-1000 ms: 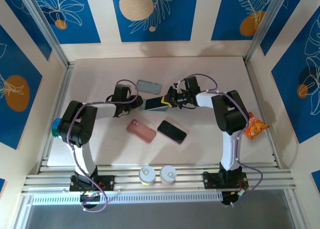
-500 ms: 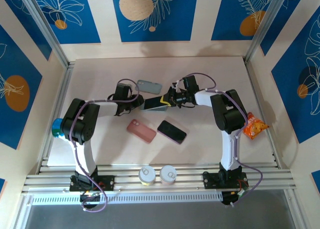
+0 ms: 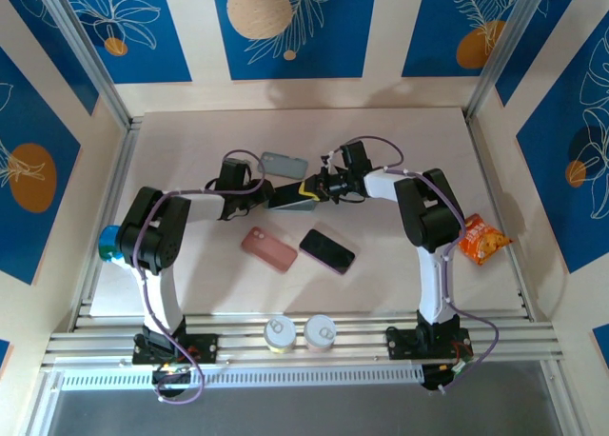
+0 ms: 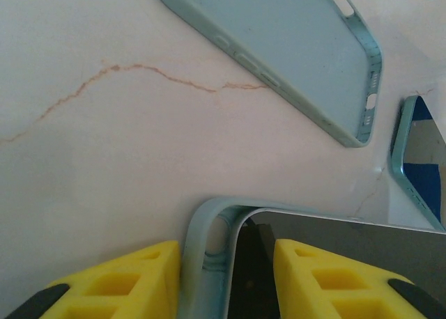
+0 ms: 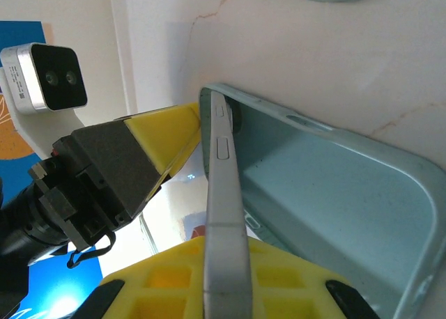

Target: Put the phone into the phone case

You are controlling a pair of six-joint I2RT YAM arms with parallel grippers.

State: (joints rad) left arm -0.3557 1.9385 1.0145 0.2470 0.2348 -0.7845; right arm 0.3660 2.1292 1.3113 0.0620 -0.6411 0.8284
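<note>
The light blue phone case (image 5: 327, 193) lies at mid table, its corner (image 4: 203, 244) between the yellow fingers of my left gripper (image 4: 226, 255), which is part open. The phone (image 5: 224, 193) is a silver-edged slab with a dark screen (image 4: 334, 230). It stands tilted, its far end tucked into that case corner. My right gripper (image 5: 226, 249) is shut on the phone's near end. In the top view the left gripper (image 3: 259, 196) and right gripper (image 3: 319, 188) face each other across the phone and case (image 3: 288, 197).
A second light blue case (image 3: 284, 165) lies just behind, open side up (image 4: 279, 54). A pink case (image 3: 269, 248) and a black phone (image 3: 327, 250) lie nearer the front. Two cans (image 3: 282, 333) stand on the front rail, and an orange snack packet (image 3: 481, 238) sits at the right.
My right gripper has shifted a little to the left, pushing the phone further toward the left gripper and the case. The left arm has barely moved.
</note>
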